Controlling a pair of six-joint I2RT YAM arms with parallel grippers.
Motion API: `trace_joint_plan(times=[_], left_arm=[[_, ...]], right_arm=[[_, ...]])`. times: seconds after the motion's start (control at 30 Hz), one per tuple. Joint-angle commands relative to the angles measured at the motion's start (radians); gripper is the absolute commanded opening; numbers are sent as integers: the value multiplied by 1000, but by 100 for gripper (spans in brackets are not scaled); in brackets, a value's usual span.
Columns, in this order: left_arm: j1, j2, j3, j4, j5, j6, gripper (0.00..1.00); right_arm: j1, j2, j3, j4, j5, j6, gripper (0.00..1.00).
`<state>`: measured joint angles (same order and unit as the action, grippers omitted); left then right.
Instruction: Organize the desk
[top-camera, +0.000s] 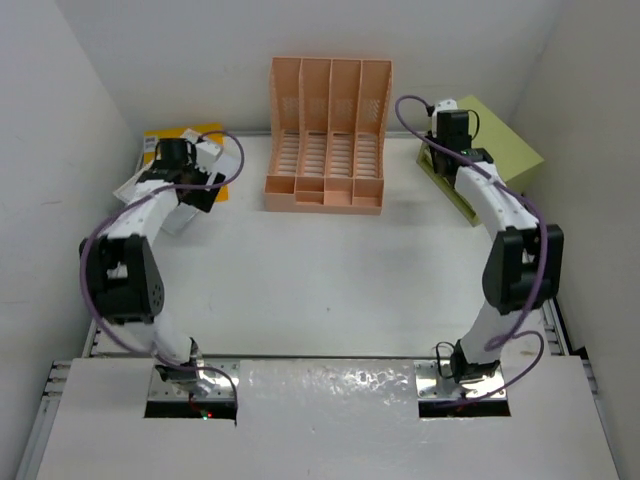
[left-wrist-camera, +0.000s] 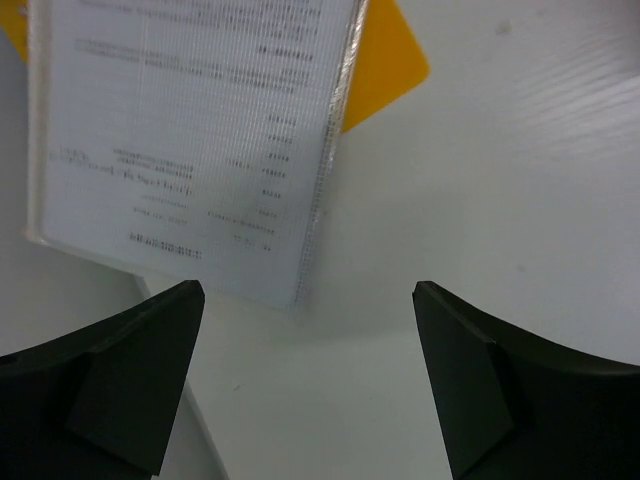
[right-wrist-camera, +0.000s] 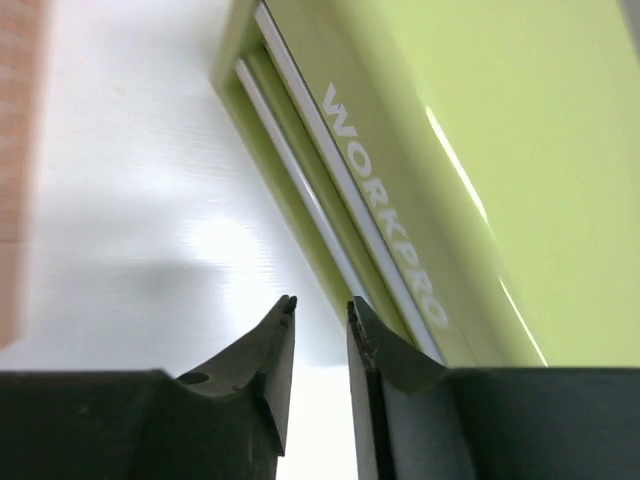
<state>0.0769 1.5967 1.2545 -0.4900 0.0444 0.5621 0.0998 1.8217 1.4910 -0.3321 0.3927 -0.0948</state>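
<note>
The white desk (top-camera: 330, 280) fills the top view. My left gripper (top-camera: 203, 188) is at the far left, open wide and empty (left-wrist-camera: 310, 300), low over a white surface. Just beyond it lie a clear sleeve of printed paper (left-wrist-camera: 190, 130) and a yellow folder (left-wrist-camera: 385, 65). My right gripper (top-camera: 447, 140) is at the far right beside the lime-green drawer box (top-camera: 490, 150). Its jaws (right-wrist-camera: 320, 305) stand a narrow gap apart with nothing between them. The box front lettered WORKPRO (right-wrist-camera: 385, 200) is just to their right.
A peach slotted file rack (top-camera: 327, 135) stands at the back centre, and its edge shows in the right wrist view (right-wrist-camera: 15, 150). The yellow folder (top-camera: 215, 135) and white papers (top-camera: 135, 185) lie at the back left. White walls close in the desk on three sides.
</note>
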Motion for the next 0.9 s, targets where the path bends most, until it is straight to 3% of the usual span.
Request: trace_joint_plan(times=[0.0,0.07,0.27,0.47,0.67,0.77,0.83,0.87], left_arm=[[-29,176,57,34,-325,33,85],[-28,256,56,89,-458,38,85],[-28,406,88,151,-586,44,86],[-29,460,-1,295,-655,83,86],[-29,534,-58,409,-603,160,81],[-29,566,-53,401,-557,177,69],[-25,572,-55,412,-546,189,40],[-23,571,-58,415,-540,196,5]], right_arm=[[6,-94,-93,42,-123,153,29],[27,-157,-153,70,-167,176,30],[97,-275,-280,146,-161,179,33],[155,-335,-346,202,-120,168,33],[169,-364,-373,222,-118,175,33],[175,-381,-383,226,-120,172,33],[178,-394,-393,228,-120,171,33],[179,-398,-394,228,-123,168,33]])
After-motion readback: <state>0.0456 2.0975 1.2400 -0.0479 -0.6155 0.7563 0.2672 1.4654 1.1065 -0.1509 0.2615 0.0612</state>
